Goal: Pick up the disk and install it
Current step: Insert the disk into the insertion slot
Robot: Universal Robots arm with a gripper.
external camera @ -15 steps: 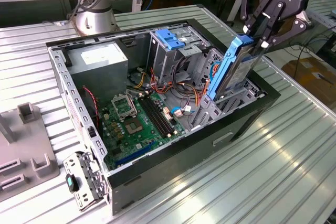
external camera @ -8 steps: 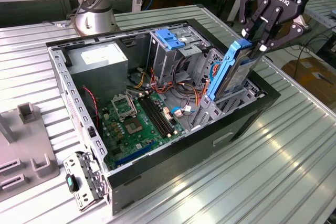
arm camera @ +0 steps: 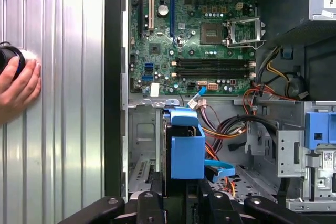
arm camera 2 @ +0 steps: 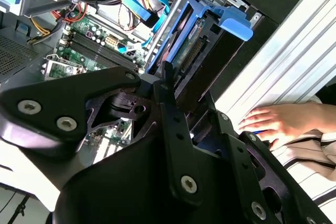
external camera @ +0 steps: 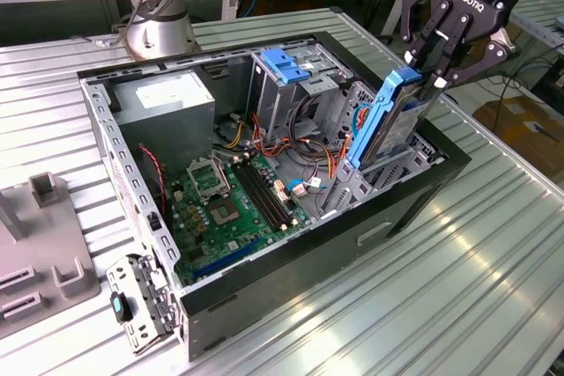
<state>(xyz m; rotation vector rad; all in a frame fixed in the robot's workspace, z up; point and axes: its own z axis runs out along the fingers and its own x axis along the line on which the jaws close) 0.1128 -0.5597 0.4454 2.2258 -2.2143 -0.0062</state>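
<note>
The gripper (external camera: 429,77) is closed on the top edge of the disk (external camera: 388,125), its fingers pressing the slab from both sides. The disk stands on edge, slightly tilted, at the exterior view's right end of the open case (external camera: 291,281). Its lower part sits inside the bay (external camera: 374,180), and its upper part with the blue carrier rises above the case rim. In the first wrist view the gripper (arm camera: 181,199) flanks the disk (arm camera: 186,148), which points down into the bay beside the case wall. In the second wrist view the disk (arm camera 2: 207,22) lies beyond the black fingers (arm camera 2: 170,114), with its connector edge facing the case interior. The motherboard (external camera: 225,213) lies flat on the case floor, to the exterior view's left of the disk. The cage (external camera: 282,85) stands at the far side of the case, and the power supply (external camera: 167,99) occupies the far left corner. The case rests on a ribbed metal table (external camera: 458,292). A person's hand (arm camera: 18,82) rests on the table outside the case wall.
</note>
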